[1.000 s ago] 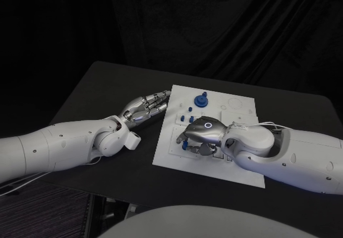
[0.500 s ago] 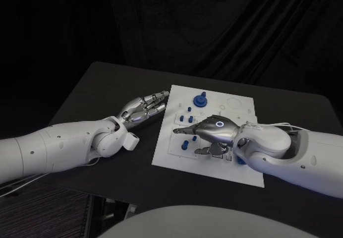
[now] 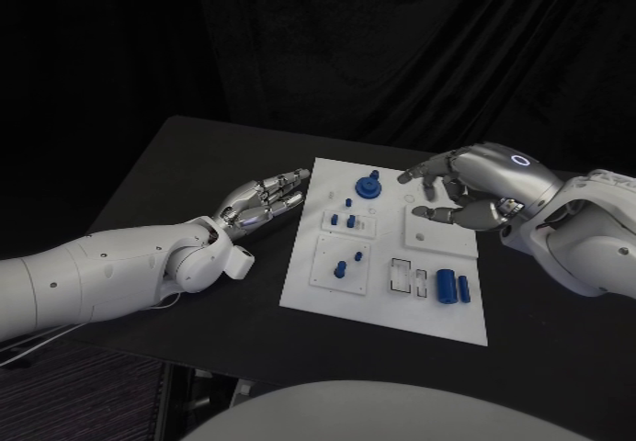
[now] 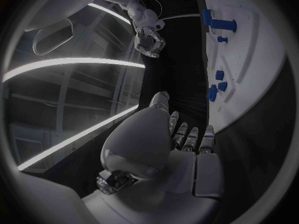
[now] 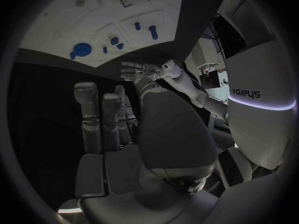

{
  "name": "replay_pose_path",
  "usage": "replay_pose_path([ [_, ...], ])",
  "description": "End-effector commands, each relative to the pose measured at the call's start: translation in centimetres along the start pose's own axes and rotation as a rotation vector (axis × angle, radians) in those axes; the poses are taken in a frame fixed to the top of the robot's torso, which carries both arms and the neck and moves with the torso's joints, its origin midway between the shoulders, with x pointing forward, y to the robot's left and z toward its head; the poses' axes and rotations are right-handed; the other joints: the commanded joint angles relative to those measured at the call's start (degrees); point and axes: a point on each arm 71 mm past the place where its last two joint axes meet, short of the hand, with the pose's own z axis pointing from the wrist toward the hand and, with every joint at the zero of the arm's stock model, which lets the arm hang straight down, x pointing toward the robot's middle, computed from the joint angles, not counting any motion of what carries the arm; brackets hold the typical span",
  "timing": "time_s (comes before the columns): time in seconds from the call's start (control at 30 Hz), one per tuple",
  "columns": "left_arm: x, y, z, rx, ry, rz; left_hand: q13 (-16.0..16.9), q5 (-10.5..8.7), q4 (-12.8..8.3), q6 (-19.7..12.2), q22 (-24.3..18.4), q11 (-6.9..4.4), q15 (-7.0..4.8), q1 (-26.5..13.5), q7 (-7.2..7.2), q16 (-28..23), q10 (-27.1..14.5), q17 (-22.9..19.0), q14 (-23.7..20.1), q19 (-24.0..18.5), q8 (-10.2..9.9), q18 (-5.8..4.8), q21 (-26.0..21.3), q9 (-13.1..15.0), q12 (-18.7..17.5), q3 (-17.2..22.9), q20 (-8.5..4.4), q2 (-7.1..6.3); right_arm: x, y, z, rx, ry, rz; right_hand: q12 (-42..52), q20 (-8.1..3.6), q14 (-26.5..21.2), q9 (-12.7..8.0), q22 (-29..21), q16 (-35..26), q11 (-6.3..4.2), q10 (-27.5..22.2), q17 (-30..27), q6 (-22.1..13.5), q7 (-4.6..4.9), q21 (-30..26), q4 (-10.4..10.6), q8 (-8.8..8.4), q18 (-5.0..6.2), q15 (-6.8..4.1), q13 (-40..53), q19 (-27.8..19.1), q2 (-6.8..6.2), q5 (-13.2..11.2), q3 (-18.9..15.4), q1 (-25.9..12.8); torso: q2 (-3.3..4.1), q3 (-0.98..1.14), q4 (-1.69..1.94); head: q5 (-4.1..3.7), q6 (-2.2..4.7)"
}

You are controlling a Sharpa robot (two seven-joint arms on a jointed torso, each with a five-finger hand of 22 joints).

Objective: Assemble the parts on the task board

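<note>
— Head view first: where does the right hand point(image 3: 480, 188) sit, and what has changed?

— One second ago it was low over the near-left part of the task board point(image 3: 384, 303), its fingers curled down among the small parts there. Half a second ago it had begun to rise. Now it hangs at the board's far right corner, lifted clear, fingers loosely bent and apart, nothing between them.

— And what did it uncover?

— A small blue part point(image 3: 342, 268) shows in the square recess where the hand had been. Nearer the robot than the hand, two blue cylinders point(image 3: 455, 286) lie side by side at the board's near right, beside a rectangular slot point(image 3: 401, 274).

— What lies on the hand's other side?

— A round blue knob point(image 3: 369, 187) stands near the board's far edge, just beyond the fingertips toward the left arm. Two short blue pegs point(image 3: 342, 220) stand below it in another recess.

— The left hand point(image 3: 261, 202)?

— It has not moved across the three moments. It hangs above the black table point(image 3: 186, 175) just beside the board's left edge, fingers stretched out close together, holding nothing. Its wrist camera shows the same: fingers point(image 4: 190, 137) straight along the board's rim, the blue pieces beyond them.

— Does the right wrist camera add anything?

— Its fingers point(image 5: 102, 119) stand straight and apart, with the board point(image 5: 69, 20) well beyond them.
</note>
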Motion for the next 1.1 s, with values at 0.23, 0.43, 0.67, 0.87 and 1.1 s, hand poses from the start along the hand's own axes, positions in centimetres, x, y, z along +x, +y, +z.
replay_pose_path([
  [0.23, 0.2, -0.4, 0.1, 0.064, 0.008, -0.005, 0.05, 0.40, 0.01, 0.03, 0.15, -0.13, 0.45, 0.01, 0.17, -0.21, -0.20, -0.07, 0.08, 0.11, 0.16, 0.06, 0.00, 0.09, 0.14, 0.40, 0.28, 0.35, 1.8, -5.0, -3.6, 0.396, 0.217, -0.046, 24.12, -2.65, 10.87, 4.94, 11.98, 15.82, -2.75, 29.75, 23.87, 3.39, -1.63, 26.35, 2.03, 7.43, -4.74, -2.36, 38.13, 9.94, 0.72, -0.23, -2.66, -14.00, 0.05, -0.13, 0.02, 0.23, -0.01],
  [0.43, 0.2, -0.4, 0.1, 0.063, 0.010, -0.006, 0.04, 0.47, 0.02, -0.11, 0.16, -0.07, 0.47, 0.00, 0.14, -0.21, -0.21, -0.07, 0.08, 0.13, 0.14, 0.09, 0.01, 0.08, 0.09, 0.48, 0.38, 0.47, 4.0, -6.6, -5.8, 0.560, 0.341, -0.106, 24.12, -3.53, 12.26, 10.49, 14.20, 18.65, -3.51, 29.75, 28.83, 6.75, -2.73, 35.72, 2.37, 13.01, -6.46, -3.23, 38.13, 12.60, -0.95, 0.15, -1.24, -28.19, -0.01, -0.18, -0.18, 0.33, -0.01],
  [0.67, 0.3, -0.3, 0.0, 0.063, 0.014, -0.011, 0.03, 0.54, 0.01, -0.19, 0.17, -0.06, 0.49, 0.00, 0.15, -0.21, -0.23, -0.07, 0.08, 0.14, 0.13, 0.11, 0.01, 0.06, 0.06, 0.55, 0.44, 0.57, 5.7, -6.4, -7.0, 0.627, 0.415, -0.124, 24.12, -4.42, 12.59, 15.75, 14.70, 19.46, -3.54, 29.75, 30.35, 8.60, -3.87, 37.63, 2.45, 15.72, -6.85, -4.23, 38.13, 13.13, -2.40, 0.52, -1.06, -31.15, 0.08, -0.06, -0.03, -0.22, -0.01],
  [0.87, 0.3, -0.3, -0.1, 0.061, 0.014, -0.013, 0.03, 0.54, 0.01, -0.19, 0.17, -0.06, 0.49, 0.00, 0.15, -0.21, -0.23, -0.07, 0.08, 0.14, 0.13, 0.11, 0.01, 0.06, 0.06, 0.55, 0.44, 0.57, 6.2, -5.5, -7.2, 0.630, 0.437, -0.122, 24.12, -4.64, 12.61, 19.71, 14.79, 19.48, -3.77, 29.75, 30.40, 7.97, -4.14, 37.96, 2.49, 17.27, -6.92, -4.44, 38.13, 13.21, -2.79, 0.64, -1.41, -31.61, 0.18, -0.08, 0.13, -0.92, -0.01],
  [1.1, 0.5, -0.2, -0.1, 0.060, 0.019, -0.018, 0.02, 0.66, -0.01, -0.26, 0.17, 0.00, 0.57, 0.02, 0.19, -0.21, -0.27, -0.07, 0.08, 0.15, 0.11, 0.16, 0.02, 0.06, 0.00, 0.71, 0.55, 0.76, 6.9, -4.6, -7.5, 0.622, 0.449, -0.108, 24.12, -4.73, 12.58, 24.50, 14.59, 19.44, -3.87, 29.75, 30.31, 6.15, -4.22, 37.45, 2.49, 19.44, -6.76, -4.54, 38.13, 12.95, -3.10, 0.68, -1.69, -31.60, 0.25, -0.08, 0.19, -1.53, -0.01],
])
